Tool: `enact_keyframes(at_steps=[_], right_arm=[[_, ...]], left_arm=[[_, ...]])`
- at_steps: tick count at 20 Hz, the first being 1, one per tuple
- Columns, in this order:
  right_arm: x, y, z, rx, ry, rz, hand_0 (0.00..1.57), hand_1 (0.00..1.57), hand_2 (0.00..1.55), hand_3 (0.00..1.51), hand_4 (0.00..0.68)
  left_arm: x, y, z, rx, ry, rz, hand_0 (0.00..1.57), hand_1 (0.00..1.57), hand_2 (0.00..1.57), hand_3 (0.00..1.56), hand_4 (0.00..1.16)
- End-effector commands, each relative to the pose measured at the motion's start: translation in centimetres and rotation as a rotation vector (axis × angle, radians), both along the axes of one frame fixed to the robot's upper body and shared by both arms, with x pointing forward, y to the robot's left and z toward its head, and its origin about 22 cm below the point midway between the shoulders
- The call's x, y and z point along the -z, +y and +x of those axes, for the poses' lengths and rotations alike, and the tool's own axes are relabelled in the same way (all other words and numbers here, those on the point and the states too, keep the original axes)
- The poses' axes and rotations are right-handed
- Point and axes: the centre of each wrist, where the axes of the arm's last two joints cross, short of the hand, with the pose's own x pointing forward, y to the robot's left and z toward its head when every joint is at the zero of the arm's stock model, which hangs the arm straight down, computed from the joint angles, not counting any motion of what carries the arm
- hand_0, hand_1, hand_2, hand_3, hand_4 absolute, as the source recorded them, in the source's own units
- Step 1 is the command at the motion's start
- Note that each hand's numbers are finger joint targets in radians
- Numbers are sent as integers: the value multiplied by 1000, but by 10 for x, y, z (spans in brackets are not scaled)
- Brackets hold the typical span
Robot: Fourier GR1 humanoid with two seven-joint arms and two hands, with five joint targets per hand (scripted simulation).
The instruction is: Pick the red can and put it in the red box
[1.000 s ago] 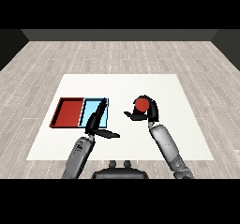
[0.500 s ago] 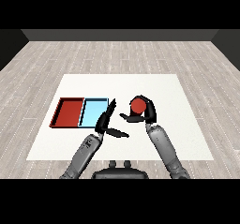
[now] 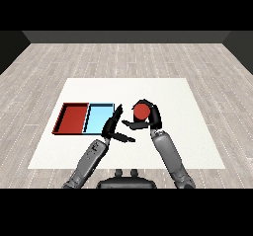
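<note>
Just right of the blue tray (image 3: 99, 118), the right hand (image 3: 148, 119) holds the red can (image 3: 141, 112), its fingers and thumb curled round the can so that the red top shows between them. The can sits in the hand above the white table (image 3: 188, 111), near the tray's right edge but not over it. The right forearm runs down from the hand toward the lower right. The left hand (image 3: 113, 127) is at the blue tray's right edge, overlapping its lower right corner; its fingers are straight and point up along that edge, while the thumb sticks out to the right, toward the right hand. It holds nothing, and whether it touches the tray or the table cannot be told. The two hands are close, the thumb tip of the left just below the right hand. The red tray (image 3: 72, 119) lies touching the blue tray's left side, well apart from the can.
</note>
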Motion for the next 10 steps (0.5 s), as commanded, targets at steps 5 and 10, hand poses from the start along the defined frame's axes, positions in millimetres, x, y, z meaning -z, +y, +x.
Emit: enact_keyframes(at_steps=[5,10], right_arm=[[-9,27,-27,-41,3,22,1464,1464,1432,1374,569],[-3,31,3,-58,8,12,1484,1484,1442,1371,560]], left_arm=[[17,-9,5,-2,34,0,0,0,0,0,0],[6,-2,19,-9,40,-10,0,0,0,0,0]])
